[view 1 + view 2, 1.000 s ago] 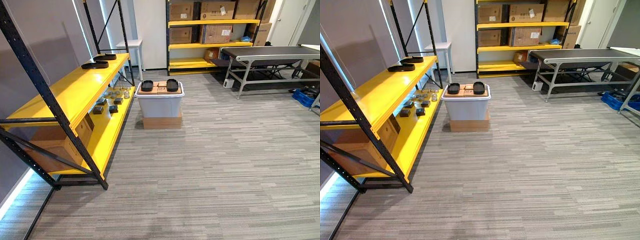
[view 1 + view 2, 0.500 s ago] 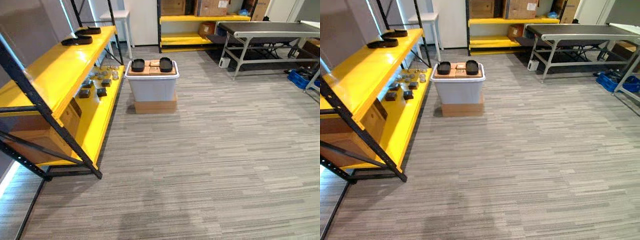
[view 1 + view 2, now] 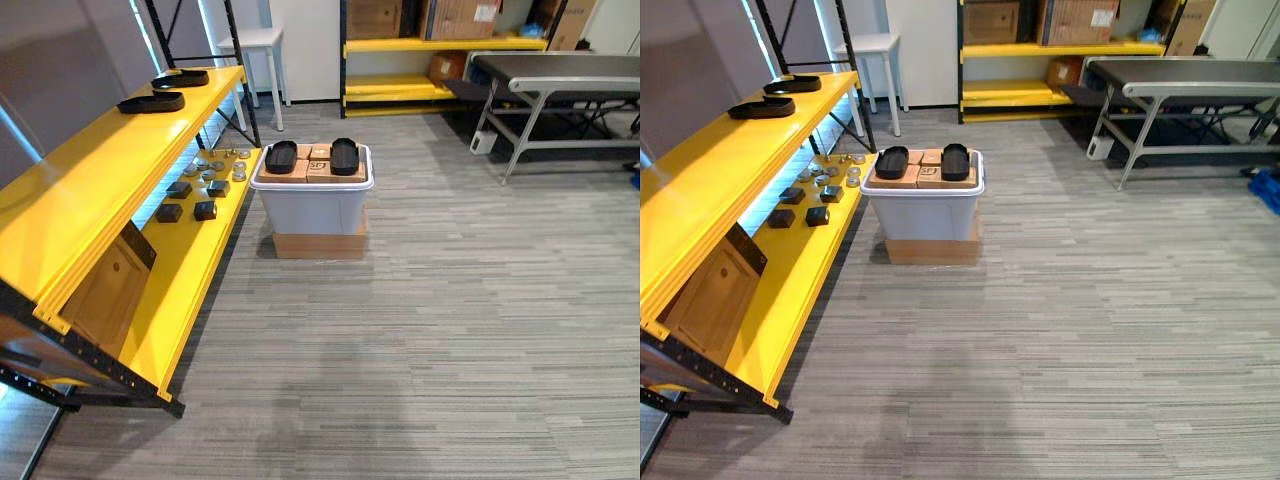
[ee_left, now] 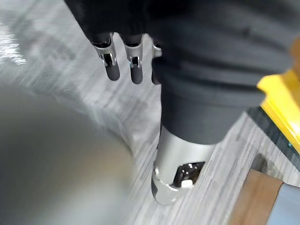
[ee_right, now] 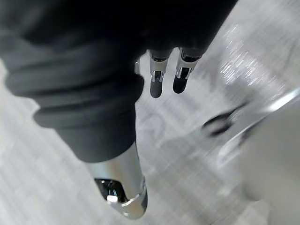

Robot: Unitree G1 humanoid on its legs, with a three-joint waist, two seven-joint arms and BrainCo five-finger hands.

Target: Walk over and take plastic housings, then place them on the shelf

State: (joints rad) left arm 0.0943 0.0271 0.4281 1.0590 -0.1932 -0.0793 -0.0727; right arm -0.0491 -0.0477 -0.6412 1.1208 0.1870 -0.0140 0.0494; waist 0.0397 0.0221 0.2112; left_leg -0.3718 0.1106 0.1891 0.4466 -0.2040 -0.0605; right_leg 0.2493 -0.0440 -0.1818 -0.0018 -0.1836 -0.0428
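Note:
Two black plastic housings [image 3: 281,156] [image 3: 344,156] lie on cardboard boxes on top of a pale grey bin [image 3: 311,205], which stands on a cardboard box on the carpet ahead. Two more black housings [image 3: 152,102] [image 3: 181,78] rest on the top board of the long yellow shelf [image 3: 90,190] at the left. My left hand [image 4: 135,63] hangs over the carpet beside the shelf's foot, fingers straight and holding nothing. My right hand [image 5: 157,77] hangs over bare carpet, fingers relaxed and empty.
Small black parts and metal pieces [image 3: 195,190] and a cardboard box [image 3: 105,290] sit on the yellow shelf's lower board. A white side table [image 3: 250,40] stands behind it. A grey conveyor table [image 3: 560,75] and a back shelf with cartons [image 3: 440,45] stand at the far right.
The whole view has shifted as the camera came nearer the bin and the yellow shelf. The housings and the bin have not moved.

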